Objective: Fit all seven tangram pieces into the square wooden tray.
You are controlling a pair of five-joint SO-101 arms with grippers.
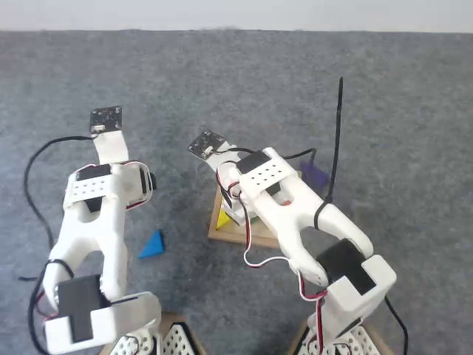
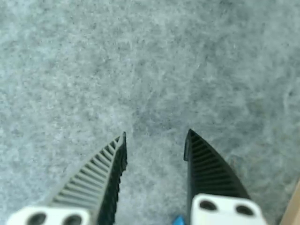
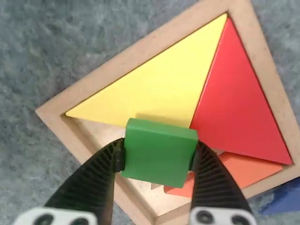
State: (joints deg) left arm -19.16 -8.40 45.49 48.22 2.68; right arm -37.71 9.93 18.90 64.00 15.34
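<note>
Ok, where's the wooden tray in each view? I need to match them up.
High view: wooden tray near the middle, mostly under the right arm.
Left wrist view: a tan sliver beside the open left gripper, probably the tray's rim.
Right wrist view: tray rim below the right gripper, which holds the green square.
Shared landmark: yellow triangle in the tray, high and right wrist views.

The grey table covering (image 1: 236, 81) looked like rough, fuzzy felt. The square tray (image 3: 52, 114) was bare matt wood; the green square piece (image 3: 159, 152) and yellow triangle (image 3: 159, 89) looked smooth, painted, faintly satiny.
</note>
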